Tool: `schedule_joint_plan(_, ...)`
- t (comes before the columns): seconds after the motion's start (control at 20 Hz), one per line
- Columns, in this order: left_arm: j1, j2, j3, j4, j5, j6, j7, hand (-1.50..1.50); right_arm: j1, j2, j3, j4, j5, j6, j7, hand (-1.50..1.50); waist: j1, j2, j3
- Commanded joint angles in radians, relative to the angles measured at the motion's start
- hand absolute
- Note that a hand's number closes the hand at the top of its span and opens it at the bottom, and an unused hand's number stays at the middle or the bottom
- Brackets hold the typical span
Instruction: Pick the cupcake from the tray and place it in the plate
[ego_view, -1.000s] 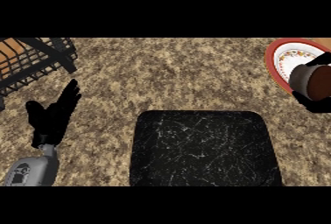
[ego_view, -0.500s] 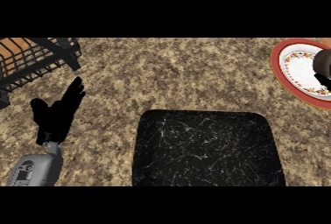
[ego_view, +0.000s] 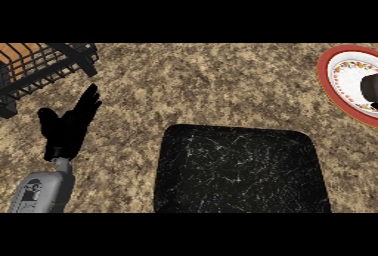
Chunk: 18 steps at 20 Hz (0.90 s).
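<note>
Resting left of the tray, left hand has fingers released; cupcake looks still held over plate, right hand barely seen, tray bare.

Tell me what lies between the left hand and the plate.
In the head view, only speckled counter lies between the left hand and the plate; the black tray sits lower, below that stretch.
</note>
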Motion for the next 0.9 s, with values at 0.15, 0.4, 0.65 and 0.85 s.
schedule_joint_plan(0.15, -0.037, -0.016, 0.000, 0.009, -0.014, 0.025, 0.002, 0.00, -0.052, -0.061, 0.006, 0.138, 0.010, 0.083, -0.179, -1.50, 0.001, 0.003, 0.002)
schedule_joint_plan(0.4, 0.013, 0.002, 0.009, -0.017, 0.010, -0.008, 0.012, 0.00, -0.071, -0.054, -0.094, 0.136, -0.099, 0.082, -0.350, -1.50, -0.003, -0.003, 0.003)
schedule_joint_plan(0.65, 0.009, 0.002, 0.022, 0.012, 0.001, 0.005, -0.003, 0.00, -0.117, -0.055, -0.155, 0.178, -0.197, 0.295, -0.403, -1.50, -0.027, -0.012, -0.001)
schedule_joint_plan(0.85, 0.009, -0.014, 0.005, -0.001, 0.000, 0.004, 0.004, 0.00, -0.173, -0.153, -0.203, 0.270, -0.255, 0.456, -0.201, -1.50, -0.022, -0.012, -0.001)
